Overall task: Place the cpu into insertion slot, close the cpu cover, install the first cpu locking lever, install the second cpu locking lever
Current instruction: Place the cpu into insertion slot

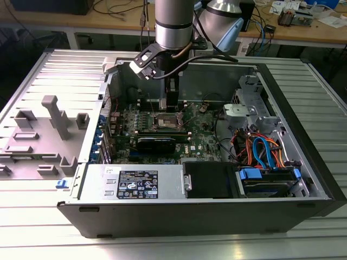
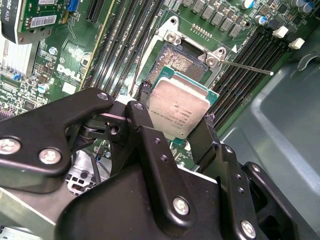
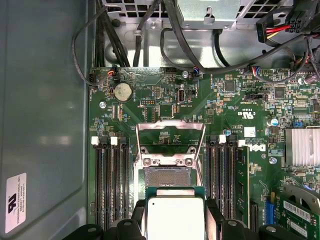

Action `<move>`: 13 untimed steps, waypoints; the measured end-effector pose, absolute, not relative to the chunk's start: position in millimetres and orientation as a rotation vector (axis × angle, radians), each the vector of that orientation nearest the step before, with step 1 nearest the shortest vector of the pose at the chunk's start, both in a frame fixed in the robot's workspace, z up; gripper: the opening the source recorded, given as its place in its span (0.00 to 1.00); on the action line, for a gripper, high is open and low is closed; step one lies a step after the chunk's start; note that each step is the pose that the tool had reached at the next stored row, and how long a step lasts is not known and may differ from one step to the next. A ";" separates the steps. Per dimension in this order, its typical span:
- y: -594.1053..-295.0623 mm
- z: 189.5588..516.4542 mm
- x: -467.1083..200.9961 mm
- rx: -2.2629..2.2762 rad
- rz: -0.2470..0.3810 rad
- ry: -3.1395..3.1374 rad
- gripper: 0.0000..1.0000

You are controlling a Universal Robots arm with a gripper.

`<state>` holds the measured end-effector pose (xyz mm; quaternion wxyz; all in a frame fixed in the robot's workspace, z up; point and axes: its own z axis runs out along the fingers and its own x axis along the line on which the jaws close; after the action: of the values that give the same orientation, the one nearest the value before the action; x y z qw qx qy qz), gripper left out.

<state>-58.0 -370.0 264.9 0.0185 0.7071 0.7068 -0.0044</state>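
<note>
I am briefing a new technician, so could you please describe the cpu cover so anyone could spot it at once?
Inside the open computer case, find the green motherboard and the gap between its two banks of long black memory slots. The cpu cover is open there beside the insertion slot: a thin silvery frame with a large square cut-out showing green board, unlike the solid grey cpu.

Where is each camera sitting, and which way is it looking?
Exterior view: off the arm, higher than the open computer case, looking down into it; the arm and pincer show.
Second wrist view: near the wrist, looking slantwise along the pincer's black fingers at the cpu they grip.
First wrist view: near the wrist, looking straight onto the green board and open cpu cover; finger ends show.
Both wrist views share the cpu and the insertion slot.
</note>
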 end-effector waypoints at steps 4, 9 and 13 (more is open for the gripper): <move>-370.0 262.9 -58.0 2.189 0.001 2.187 0.55; -370.0 256.0 -58.0 2.189 0.001 2.187 0.55; -370.0 247.2 -58.0 2.189 0.001 2.187 0.55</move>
<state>-58.0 -370.0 247.2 0.0237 0.7071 0.7067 0.0004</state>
